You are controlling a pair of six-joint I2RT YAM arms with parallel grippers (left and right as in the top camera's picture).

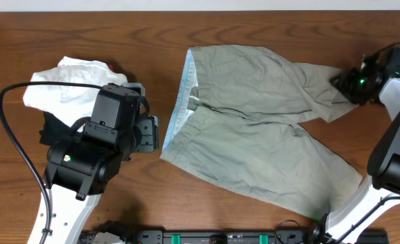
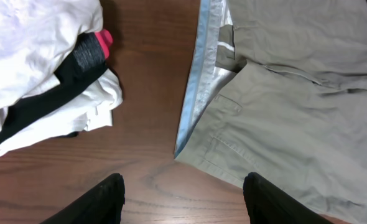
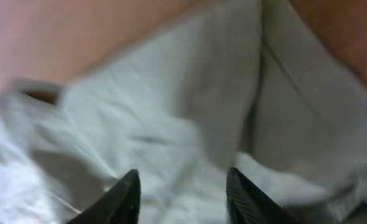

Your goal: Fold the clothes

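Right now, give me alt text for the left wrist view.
Khaki shorts lie at right, pale blue waistband toward a pile of white and black garments at upper left. The open left gripper hovers above the wooden table.

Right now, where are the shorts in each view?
Overhead: shorts centre to right, waistband facing left.
Left wrist: right half, waistband running down mid-frame.
Right wrist: blurred khaki cloth fills the frame.
Shared landmark: pale blue waistband, overhead and left wrist only.
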